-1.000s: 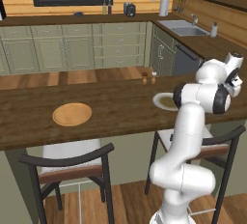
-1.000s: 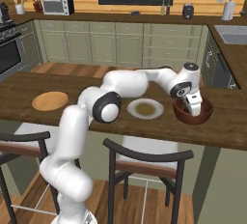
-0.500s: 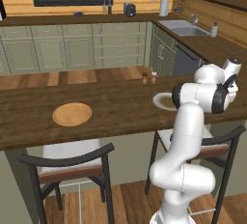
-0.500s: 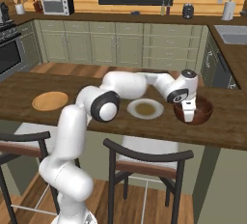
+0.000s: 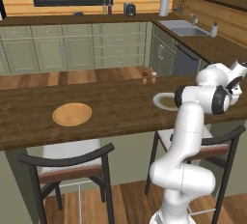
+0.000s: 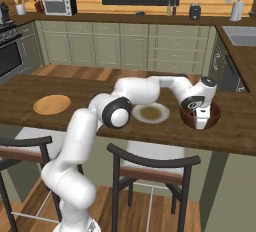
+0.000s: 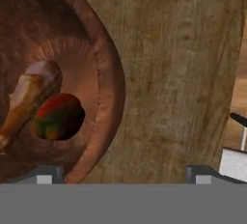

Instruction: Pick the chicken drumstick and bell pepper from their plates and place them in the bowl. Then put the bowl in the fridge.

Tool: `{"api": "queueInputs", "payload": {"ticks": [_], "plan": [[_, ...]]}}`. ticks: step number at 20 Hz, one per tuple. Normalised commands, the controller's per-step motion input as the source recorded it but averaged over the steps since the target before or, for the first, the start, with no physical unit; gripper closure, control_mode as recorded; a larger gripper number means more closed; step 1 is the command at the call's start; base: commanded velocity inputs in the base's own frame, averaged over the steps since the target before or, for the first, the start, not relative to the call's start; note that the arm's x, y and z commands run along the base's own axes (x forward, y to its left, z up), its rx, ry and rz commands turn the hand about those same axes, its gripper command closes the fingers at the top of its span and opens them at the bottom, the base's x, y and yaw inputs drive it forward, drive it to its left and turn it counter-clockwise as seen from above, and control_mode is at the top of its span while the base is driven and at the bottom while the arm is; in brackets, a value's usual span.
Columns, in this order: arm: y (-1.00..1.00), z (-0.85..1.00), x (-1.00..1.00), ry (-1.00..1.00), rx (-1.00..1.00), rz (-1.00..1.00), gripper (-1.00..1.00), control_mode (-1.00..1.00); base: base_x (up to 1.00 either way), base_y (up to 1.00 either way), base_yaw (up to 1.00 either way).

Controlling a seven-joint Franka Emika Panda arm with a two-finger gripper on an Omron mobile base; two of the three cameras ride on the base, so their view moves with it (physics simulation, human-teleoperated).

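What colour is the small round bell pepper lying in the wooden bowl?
Red with green and yellow patches, the bell pepper shows best in the hand view.

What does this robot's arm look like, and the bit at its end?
The arm is smooth, glossy white, built of rounded tubular segments with dark grey discs capping the joints. No loose cables or markings show. The tool is a white block; its two small dark finger tips look square.

The deep reddish-brown wooden bowl (image 7: 103, 80) sits on the counter – inside lie the brown chicken drumstick (image 7: 26, 100) and the red-green bell pepper (image 7: 59, 117), touching; both round plates – tan wooden (image 5: 72, 114), pale-rimmed (image 6: 151, 113) – lie bare.
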Motion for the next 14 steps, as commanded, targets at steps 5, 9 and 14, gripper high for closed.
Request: {"api": "queueInputs", "payload": {"ticks": [5,9,14], "plan": [[0.0,-0.02,0.28,-0.02,0.0,0.0,-1.0,-1.0,0.0,0.0,0.0],[0.0,-0.24,0.31,0.0,0.0,0.0,-1.0,-1.0,0.0,0.0,0.0],[-0.01,-0.28,0.11,0.0,0.0,0.0,-1.0,-1.0,0.0,0.0,0.0]]}}
